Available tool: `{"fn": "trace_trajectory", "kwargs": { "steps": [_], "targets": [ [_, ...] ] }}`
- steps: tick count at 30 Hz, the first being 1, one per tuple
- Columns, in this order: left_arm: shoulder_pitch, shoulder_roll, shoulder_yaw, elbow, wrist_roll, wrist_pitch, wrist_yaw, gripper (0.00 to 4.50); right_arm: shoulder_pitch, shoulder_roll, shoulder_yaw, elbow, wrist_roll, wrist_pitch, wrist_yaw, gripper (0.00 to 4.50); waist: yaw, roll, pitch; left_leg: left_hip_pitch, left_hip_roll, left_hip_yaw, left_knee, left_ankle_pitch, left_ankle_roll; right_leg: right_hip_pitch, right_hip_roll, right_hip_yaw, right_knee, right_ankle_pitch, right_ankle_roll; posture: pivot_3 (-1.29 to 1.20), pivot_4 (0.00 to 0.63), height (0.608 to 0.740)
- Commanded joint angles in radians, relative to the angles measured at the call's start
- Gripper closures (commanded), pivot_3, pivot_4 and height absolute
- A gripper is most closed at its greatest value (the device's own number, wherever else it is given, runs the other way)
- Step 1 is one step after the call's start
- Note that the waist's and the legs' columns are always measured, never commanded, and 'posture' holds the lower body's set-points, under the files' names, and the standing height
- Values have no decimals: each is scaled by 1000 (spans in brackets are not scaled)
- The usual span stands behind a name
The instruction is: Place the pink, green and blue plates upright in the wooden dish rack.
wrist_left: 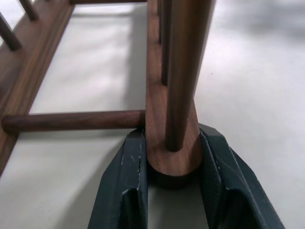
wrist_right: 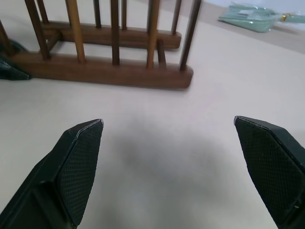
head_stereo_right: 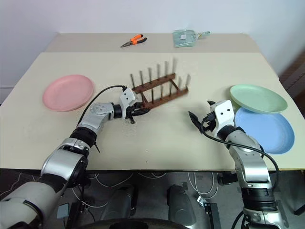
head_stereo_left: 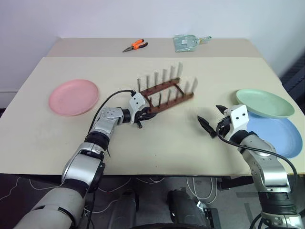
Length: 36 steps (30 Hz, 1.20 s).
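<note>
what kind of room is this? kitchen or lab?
Likely a lab or test room, not a kitchen: a bare table against a blank wall, pliers well behind the dish rack, and loose cables on the floor.

Green plate (head_stereo_left: 265,102) overlaps the blue plate (head_stereo_left: 279,135), so the blue one's far edge is hidden underneath. In the left wrist view the wooden dish rack (wrist_left: 157,114) runs off the frame, its peg tops cut away. That pale packet (head_stereo_left: 187,42) at the worktop's (head_stereo_left: 171,138) back: too small to identify.
</note>
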<state>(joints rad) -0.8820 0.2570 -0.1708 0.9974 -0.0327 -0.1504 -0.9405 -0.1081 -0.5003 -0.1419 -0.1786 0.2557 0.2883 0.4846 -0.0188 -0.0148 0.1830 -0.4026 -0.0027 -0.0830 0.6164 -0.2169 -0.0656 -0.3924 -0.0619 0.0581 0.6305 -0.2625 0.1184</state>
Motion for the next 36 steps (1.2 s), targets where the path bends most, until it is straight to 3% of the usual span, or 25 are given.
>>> {"fn": "trace_trajectory", "kwargs": {
  "steps": [1,8,11,15,17,19,22,24,27,31,33,36],
  "targets": [
    [28,7,-9,-11,19,-21,-46,3721,-5,-14,-25,-43,-2,-5,-3,0,0,0,0,0,0,0,0,0,0,0,0,0,0,0,0,0,150,740],
    [171,70,-39,-346,-56,29,-280,3721,50,-85,-88,6,-14,-18,22,0,3,0,0,-1,0,0,-1,0,0,-1,0,0,0,0,0,0,150,740],
    [198,94,-33,-417,-66,87,-296,2311,86,-110,-125,27,-20,-30,31,0,5,0,0,-2,0,0,-1,0,0,-1,0,0,0,0,0,0,150,740],
    [206,139,-39,-379,14,90,-198,313,139,-140,-136,18,-24,-30,61,0,2,0,0,-1,0,0,0,0,0,-1,0,0,0,0,0,0,150,740],
    [219,162,-41,-389,17,103,-193,313,156,-148,-134,5,-22,-26,77,0,-4,0,0,0,0,0,-1,0,0,0,0,0,0,0,0,0,150,740],
    [248,210,-30,-432,15,158,-184,270,186,-157,-125,-36,13,0,126,512,-8,0,0,1,1,0,-1,0,0,0,0,0,0,0,0,0,150,740],
    [336,273,-22,-602,-50,265,-246,1183,215,-164,-64,-113,30,36,184,1780,-27,1,-1,3,1,0,-2,0,0,1,1,0,1,0,0,0,150,740],
    [403,294,-45,-752,-106,352,-300,2148,219,-161,-25,-147,26,58,200,2849,-32,1,-1,6,2,1,-3,0,0,3,1,1,1,-1,-2,0,150,740],
    [456,246,-91,-900,-128,469,-254,3608,195,-137,57,-153,-30,65,176,4375,-20,1,-1,7,2,1,-3,0,0,4,0,1,1,-3,-5,0,150,740],
    [472,188,-112,-922,-88,493,-156,3608,135,-100,129,-101,-95,50,130,4375,4,1,-1,5,1,1,0,0,0,5,-1,1,-1,-3,-5,0,150,740],
    [443,155,-127,-803,40,379,24,3608,56,-58,176,-6,-173,36,53,4375,6,0,-2,5,1,1,0,0,0,4,-1,1,-1,-3,-5,0,150,740],
    [413,131,-132,-696,113,315,155,3608,0,-24,198,70,-220,22,6,4375,7,-1,-3,8,1,1,1,0,0,7,-1,1,-1,-2,-6,0,150,740]
  ]
}}
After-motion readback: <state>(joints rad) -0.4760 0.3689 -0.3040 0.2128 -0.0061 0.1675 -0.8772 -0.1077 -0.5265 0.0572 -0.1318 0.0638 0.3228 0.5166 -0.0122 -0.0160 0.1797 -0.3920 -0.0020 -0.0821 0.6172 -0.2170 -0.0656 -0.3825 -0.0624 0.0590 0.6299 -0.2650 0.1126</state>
